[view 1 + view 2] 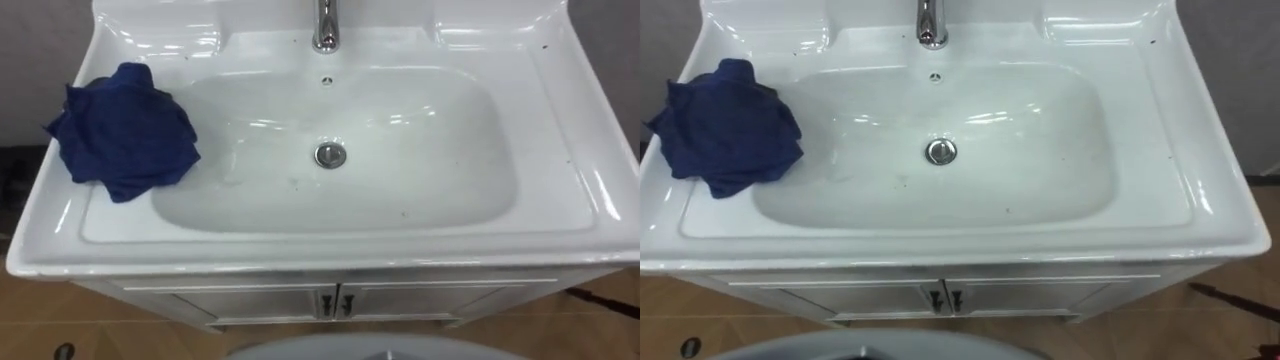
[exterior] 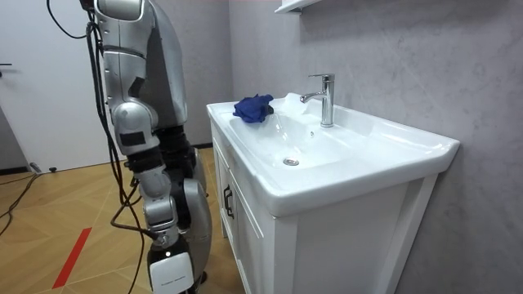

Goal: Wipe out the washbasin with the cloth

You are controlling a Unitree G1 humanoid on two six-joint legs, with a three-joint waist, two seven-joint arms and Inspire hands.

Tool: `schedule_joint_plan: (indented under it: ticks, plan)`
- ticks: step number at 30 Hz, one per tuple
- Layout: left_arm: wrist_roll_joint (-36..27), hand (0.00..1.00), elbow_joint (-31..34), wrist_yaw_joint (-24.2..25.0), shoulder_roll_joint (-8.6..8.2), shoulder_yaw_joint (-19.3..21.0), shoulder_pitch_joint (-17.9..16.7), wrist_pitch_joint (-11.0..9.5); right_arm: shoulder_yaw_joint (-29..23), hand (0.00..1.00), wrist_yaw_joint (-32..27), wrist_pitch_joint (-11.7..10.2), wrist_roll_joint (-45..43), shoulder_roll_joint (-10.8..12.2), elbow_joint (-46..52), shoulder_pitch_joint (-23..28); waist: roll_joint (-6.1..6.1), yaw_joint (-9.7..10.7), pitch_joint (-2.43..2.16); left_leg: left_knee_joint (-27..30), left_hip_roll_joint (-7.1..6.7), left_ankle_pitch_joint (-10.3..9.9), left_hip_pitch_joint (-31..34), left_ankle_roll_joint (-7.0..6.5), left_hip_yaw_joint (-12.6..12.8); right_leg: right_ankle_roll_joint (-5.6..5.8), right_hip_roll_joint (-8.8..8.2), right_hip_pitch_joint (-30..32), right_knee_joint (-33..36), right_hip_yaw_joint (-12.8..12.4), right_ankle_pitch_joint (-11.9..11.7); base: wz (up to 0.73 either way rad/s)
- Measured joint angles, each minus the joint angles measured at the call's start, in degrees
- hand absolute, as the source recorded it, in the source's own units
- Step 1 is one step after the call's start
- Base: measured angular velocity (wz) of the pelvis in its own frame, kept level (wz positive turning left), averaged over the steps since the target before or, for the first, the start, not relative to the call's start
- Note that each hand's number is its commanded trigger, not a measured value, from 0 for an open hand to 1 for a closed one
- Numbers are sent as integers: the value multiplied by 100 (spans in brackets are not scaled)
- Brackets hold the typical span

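The cabinet (image 1: 250, 300) is nearest, white, with two doors shut and two small dark handles (image 1: 334, 303) close together at the middle. On top of it sits the white basin (image 1: 570, 160), and its front rim runs across the whole eye view. The bowl is wide and shallow. The round metal drain (image 1: 330, 154) is at its middle, and some small dark specks lie on the bottom around it. Behind the drain, on the back wall of the bowl, there is a small overflow hole (image 1: 326, 81). Above that the chrome tap (image 1: 325, 25) stands on the back ledge.

The blue cloth (image 1: 125, 135) lies crumpled on the flat left rim of the basin, and its right edge reaches just over the bowl's slope. No hand touches it.

In the room view the robot stands upright on the wooden floor (image 2: 49, 204), just before the cabinet, facing the basin. Its right hand (image 2: 172, 271) hangs low beside its body, well apart from the cloth. I cannot tell whether this hand is released or clenched.
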State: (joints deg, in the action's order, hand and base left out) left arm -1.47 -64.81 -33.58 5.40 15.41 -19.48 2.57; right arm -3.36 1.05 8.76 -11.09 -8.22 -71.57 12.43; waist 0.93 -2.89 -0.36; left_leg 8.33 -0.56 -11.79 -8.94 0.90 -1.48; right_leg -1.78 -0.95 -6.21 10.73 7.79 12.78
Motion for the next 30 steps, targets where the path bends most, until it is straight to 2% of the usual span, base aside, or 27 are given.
schedule_joint_plan:
  ticks: [5,9,16,23,30]
  plan:
    - [-11,0,-53,336,1,-11,-6,133,0,0,76,8,36,3,-72,7,10,7,13,-10,7,-34,-74,-54,138,19,2,-75,-7,-45,9,-5]
    - [-20,0,-92,682,-10,-101,3,248,3,0,145,78,68,10,-79,10,9,104,13,-1,13,-72,-86,-112,305,39,-4,-69,7,-73,17,-5]
    - [-15,0,-162,1390,-28,-104,55,523,0,0,157,271,104,59,-82,25,49,117,7,-2,-3,-90,-145,-140,414,70,-21,-76,15,-163,5,-9]
    - [3,0,-164,1669,-43,-104,146,738,0,0,144,336,133,141,-220,-125,107,113,6,-2,-10,-90,-169,-141,460,89,-2,-74,17,-306,-4,-5]
    - [634,0,-165,1906,-26,-295,220,914,134,0,149,406,183,154,-221,-86,110,127,7,-2,-7,-91,-171,-142,464,90,0,-72,15,-303,-5,0]
